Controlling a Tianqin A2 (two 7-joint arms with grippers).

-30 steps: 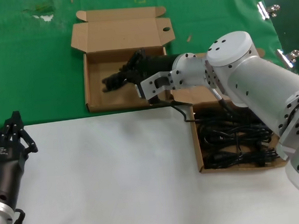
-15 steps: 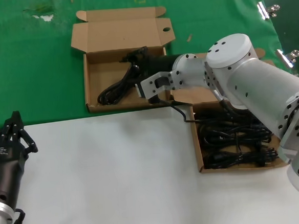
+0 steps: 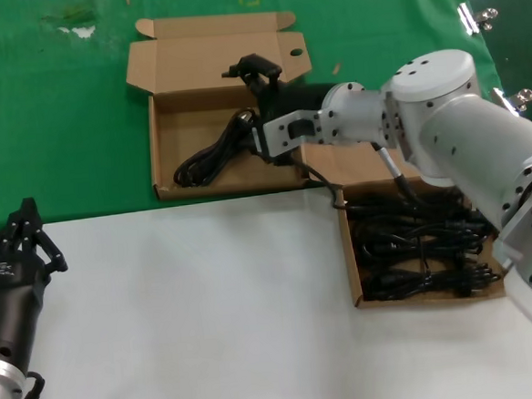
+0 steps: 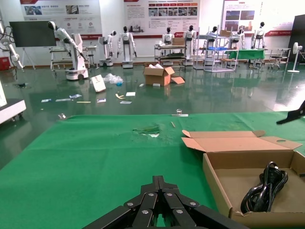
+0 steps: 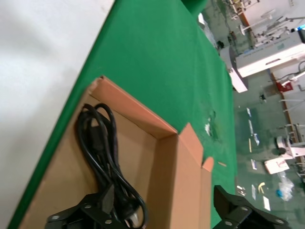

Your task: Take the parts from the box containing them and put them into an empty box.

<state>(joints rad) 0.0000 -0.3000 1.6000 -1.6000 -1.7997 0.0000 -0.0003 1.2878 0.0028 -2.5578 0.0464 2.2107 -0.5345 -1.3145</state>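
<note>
Right gripper (image 3: 255,72) hangs over the far box (image 3: 166,142), fingers spread and holding nothing. One black cord (image 3: 210,154) lies on that box's floor just below and nearer the robot; it seems clear of the fingers. More cords (image 3: 416,248) fill the near box (image 3: 351,267) back along the arm, and the left gripper (image 3: 27,236) sits parked over the white table (image 3: 192,314), fingers together.

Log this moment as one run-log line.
right end effector: open, above far box | cord: lying in far box | left end effector: parked, shut | near box: cords remain
</note>
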